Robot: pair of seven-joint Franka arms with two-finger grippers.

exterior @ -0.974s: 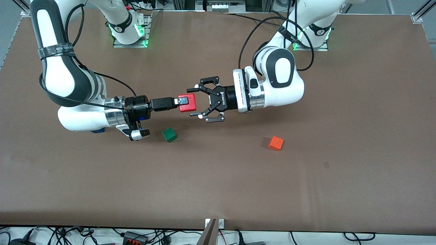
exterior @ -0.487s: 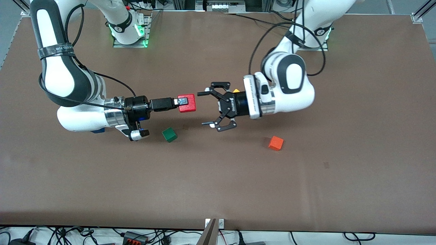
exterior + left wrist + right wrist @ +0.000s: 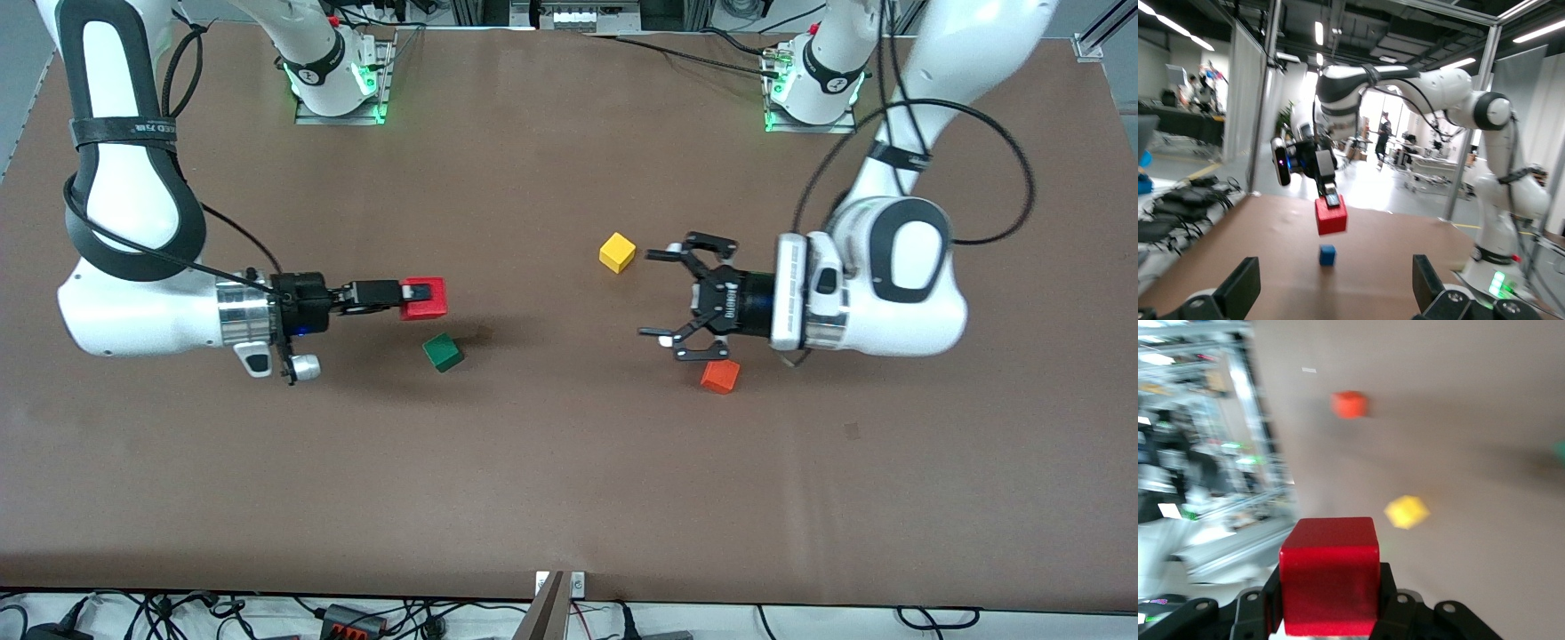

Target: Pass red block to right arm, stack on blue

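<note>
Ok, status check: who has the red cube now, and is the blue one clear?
Right gripper shut on small red matte cube, in the air. Left gripper open, empty, above the small orange cube. Small dark blue cube bare on the table, nothing on it.

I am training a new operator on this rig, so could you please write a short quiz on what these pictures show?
1. True or false: the small matte red block lies on the brown table.
2. Which pincer is shut on the red block: A) left pincer, B) right pincer?
3. Fill in: the open left pincer hangs partly over the small matte ______ cube.

Key:
1. False; it is held up in the air, above the table, close to the small matte green cube.
2. B.
3. Orange; the small matte yellow cube lies farther from the front camera.
</note>
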